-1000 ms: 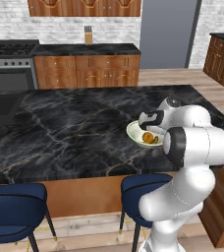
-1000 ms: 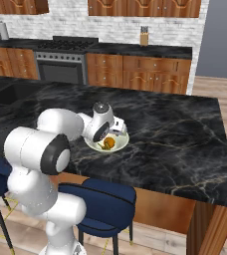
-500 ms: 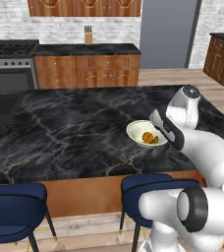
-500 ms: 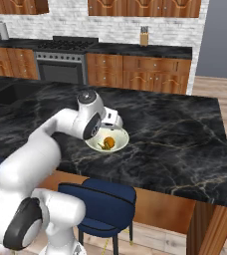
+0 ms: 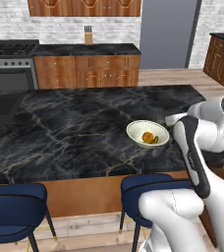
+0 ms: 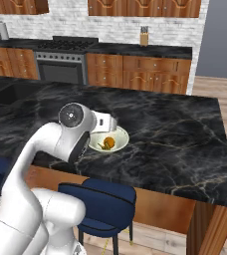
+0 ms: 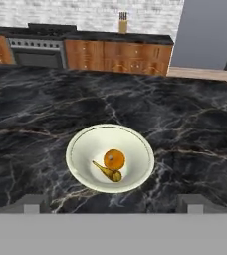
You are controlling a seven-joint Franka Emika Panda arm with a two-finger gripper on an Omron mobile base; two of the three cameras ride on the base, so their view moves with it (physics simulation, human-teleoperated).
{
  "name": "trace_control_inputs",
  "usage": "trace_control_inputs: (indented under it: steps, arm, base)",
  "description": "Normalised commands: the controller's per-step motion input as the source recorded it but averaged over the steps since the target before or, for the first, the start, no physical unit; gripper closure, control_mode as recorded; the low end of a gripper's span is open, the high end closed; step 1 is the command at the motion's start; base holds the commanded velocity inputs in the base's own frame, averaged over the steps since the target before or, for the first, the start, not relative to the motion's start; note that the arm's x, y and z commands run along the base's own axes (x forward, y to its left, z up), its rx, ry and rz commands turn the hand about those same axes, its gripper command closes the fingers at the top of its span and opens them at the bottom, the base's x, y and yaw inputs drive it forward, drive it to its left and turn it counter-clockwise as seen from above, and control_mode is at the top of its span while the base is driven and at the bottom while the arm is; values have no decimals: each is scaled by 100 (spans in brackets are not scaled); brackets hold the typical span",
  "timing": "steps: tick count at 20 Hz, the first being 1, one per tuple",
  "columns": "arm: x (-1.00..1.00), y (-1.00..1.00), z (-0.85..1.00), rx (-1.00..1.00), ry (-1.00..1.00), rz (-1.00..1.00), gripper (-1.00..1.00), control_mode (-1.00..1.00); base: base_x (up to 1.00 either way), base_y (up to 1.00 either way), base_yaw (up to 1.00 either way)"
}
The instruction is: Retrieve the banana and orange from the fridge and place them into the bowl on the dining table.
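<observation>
A cream-white bowl (image 7: 84,152) rests on the black marble dining table (image 7: 195,124), near its front edge. Inside lie the orange (image 7: 114,160) and, touching it, the small yellow banana (image 7: 105,171). The left base view shows the same bowl (image 5: 136,129) with the orange (image 5: 147,137), and so does the right base view, bowl (image 6: 119,135) and orange (image 6: 110,143). My gripper (image 7: 112,205) hovers above and just short of the bowl, open, with nothing between its fingertips (image 7: 32,204). The grey fridge (image 5: 168,32) stands at the back of the room.
Blue round stools (image 5: 155,189) stand along the table's near side. Behind the table run wooden cabinets, a stove (image 5: 8,64) and a knife block (image 5: 88,35) on the black counter. My white arm (image 5: 202,133) bends over the table's right front corner.
The hand has drawn back and up from the bowl, and the arm has folded toward the table's near edge. Bowl, orange and banana have stayed put.
</observation>
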Motion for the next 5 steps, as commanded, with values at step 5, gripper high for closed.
trace_control_inputs:
  steps: [5]
  arm:
    - [-70,0,36,0,-19,8,-100,-100]
  base:
    - [0,0,0]
